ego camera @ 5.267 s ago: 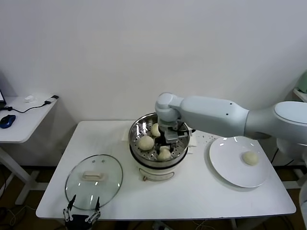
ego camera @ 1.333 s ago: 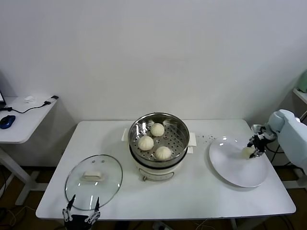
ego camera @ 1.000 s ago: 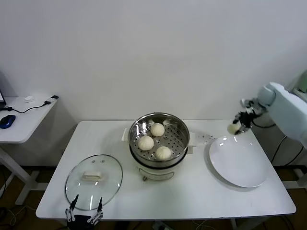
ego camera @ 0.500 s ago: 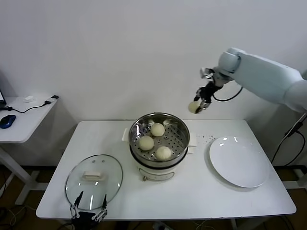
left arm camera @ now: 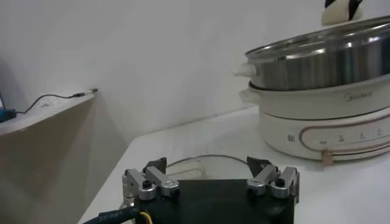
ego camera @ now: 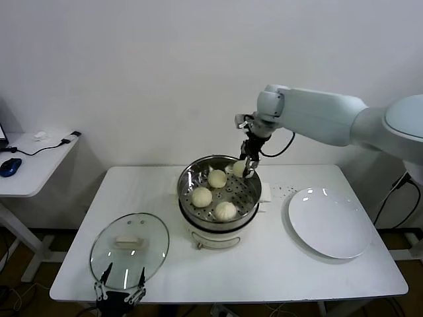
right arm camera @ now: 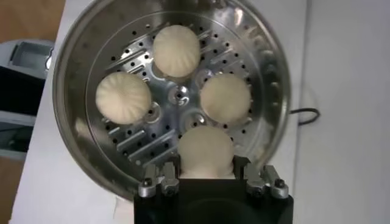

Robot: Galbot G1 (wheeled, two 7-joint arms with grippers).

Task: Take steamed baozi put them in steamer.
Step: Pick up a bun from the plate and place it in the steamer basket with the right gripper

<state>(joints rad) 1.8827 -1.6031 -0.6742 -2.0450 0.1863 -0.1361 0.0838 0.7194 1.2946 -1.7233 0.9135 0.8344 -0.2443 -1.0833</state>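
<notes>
My left gripper [ego camera: 120, 296] waits at the table's [ego camera: 264, 264] near edge, fingers spread, just in front of the glass lid [ego camera: 129, 249] lying flat. Beyond it stands the steamer [ego camera: 219, 188] on its white cooker base [left arm camera: 317, 122], with three baozi already on the perforated floor: one at the near side [ego camera: 225, 211], one to the left [ego camera: 201, 197] and one toward the back [ego camera: 217, 178]. To the right the white plate [ego camera: 328, 222] lies bare. My right gripper [ego camera: 246, 168] hangs over the steamer's far right rim, pinching the fourth baozi [right arm camera: 206, 151] between its fingers, the bun held above the level of the rim.
</notes>
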